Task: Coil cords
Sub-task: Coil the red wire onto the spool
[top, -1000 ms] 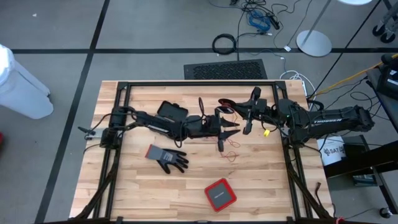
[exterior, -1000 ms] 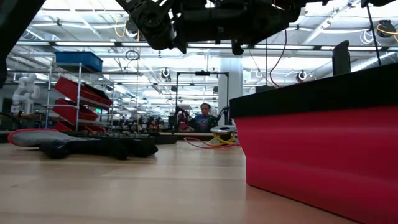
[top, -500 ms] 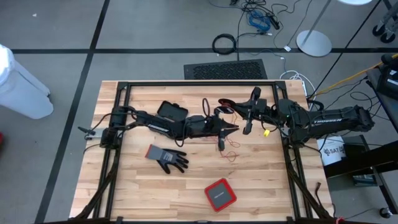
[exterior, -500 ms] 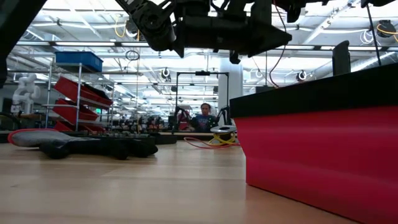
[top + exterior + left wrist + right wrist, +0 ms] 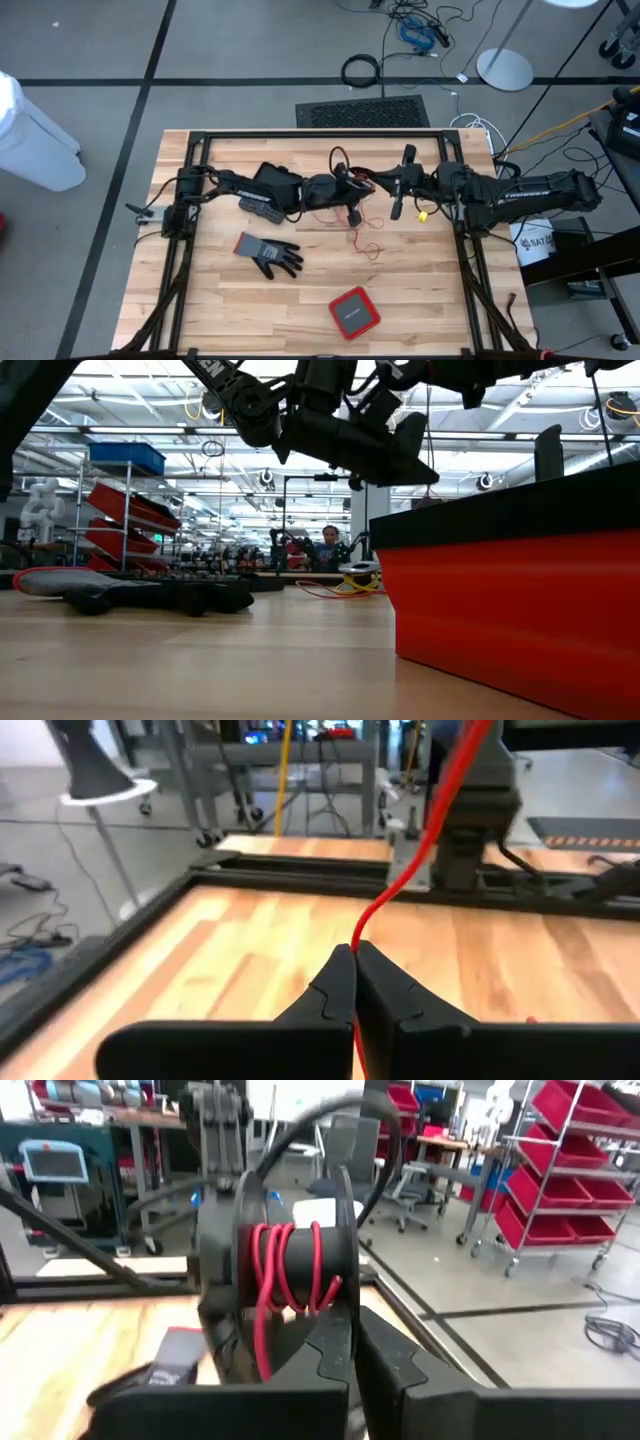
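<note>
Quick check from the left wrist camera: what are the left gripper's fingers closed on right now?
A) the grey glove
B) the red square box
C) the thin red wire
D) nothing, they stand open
C: in the left wrist view the left gripper is shut on the thin red wire, which runs up from between its fingertips.

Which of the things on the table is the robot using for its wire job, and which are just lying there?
For the job:
- red wire, pinched in the shut left gripper
- black spool wound with red wire, at the shut right gripper

Just lying about:
- grey glove
- red box
- black case
</note>
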`<action>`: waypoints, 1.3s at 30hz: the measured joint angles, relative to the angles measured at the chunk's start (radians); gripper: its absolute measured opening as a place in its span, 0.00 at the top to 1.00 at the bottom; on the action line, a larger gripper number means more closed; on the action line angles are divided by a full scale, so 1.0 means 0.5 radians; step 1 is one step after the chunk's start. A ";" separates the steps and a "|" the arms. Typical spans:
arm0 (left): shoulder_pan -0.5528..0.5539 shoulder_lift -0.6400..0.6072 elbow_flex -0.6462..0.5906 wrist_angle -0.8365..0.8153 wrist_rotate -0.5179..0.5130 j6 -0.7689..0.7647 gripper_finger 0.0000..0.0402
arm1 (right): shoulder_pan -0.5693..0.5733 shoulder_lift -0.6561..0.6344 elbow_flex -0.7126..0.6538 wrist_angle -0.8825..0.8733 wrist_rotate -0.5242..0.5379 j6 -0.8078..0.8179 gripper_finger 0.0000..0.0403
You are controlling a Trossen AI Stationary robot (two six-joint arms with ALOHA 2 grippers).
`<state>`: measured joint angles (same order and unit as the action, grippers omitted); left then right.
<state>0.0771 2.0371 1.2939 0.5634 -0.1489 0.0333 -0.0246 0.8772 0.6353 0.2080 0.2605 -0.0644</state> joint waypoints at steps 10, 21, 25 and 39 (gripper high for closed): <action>0.072 -0.491 -0.125 -0.567 -0.160 0.164 1.00 | -0.001 -0.019 -0.001 -0.370 0.100 -0.017 1.00; 0.118 -0.639 -0.132 -1.106 -0.256 0.160 1.00 | 0.000 -0.028 -0.001 -0.438 0.092 -0.020 1.00; 0.117 -0.640 -0.131 -1.114 -0.259 0.170 1.00 | -0.001 -0.027 -0.001 -0.529 0.095 -0.022 1.00; 0.125 -0.699 -0.102 -1.027 0.007 -0.060 1.00 | -0.061 0.185 -0.001 -0.662 0.221 -0.012 1.00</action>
<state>0.1398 1.6875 1.2427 0.0498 -0.1456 0.0033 -0.0552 0.9697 0.6350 -0.1227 0.3709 -0.0705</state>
